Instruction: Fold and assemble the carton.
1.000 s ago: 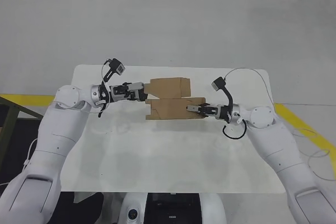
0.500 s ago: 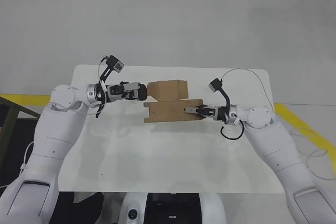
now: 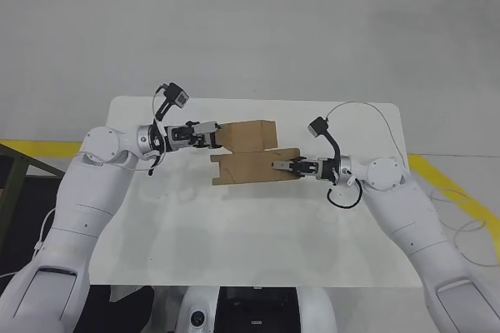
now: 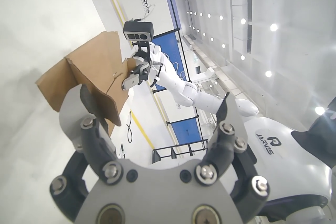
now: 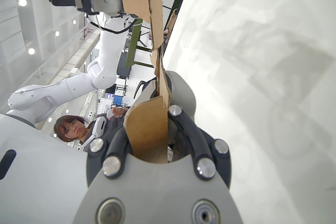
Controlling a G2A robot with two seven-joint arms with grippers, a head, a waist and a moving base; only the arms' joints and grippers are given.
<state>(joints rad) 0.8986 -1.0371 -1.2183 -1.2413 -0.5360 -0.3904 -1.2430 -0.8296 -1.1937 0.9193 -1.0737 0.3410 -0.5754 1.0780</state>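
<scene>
1. The carton (image 3: 248, 154) is thin corrugated board, part-opened into two panels. I judge it light and stiff across each panel. It should bend willingly only along its scored creases and crush or tear easily at the flap edges.
2. It sits over the far half of the table (image 3: 233, 241), roughly midway between the left and right edges. Whether its lower edge rests on the surface is hard to tell from these views.
3. The best hold is probably a pinch on a flat panel close to an edge and beside a crease, not on one. That leaves the fold free to turn. One end must be held firm while the other is pushed, since a board this light would slide on the smooth surface.
4. The right gripper (image 3: 279, 165) is clamped on the panel at the carton's right end. The board's edge runs between its closed fingers.
5. The left gripper (image 3: 217, 136) is at the carton's left end with its jaws spread wide, gripping nothing. One finger (image 4: 86, 100) lies against a flap.
6. Compared with a second ago, the carton has shifted slightly toward the left and near edges. The right gripper has come along with it, while the left gripper remains at the same end.
</scene>
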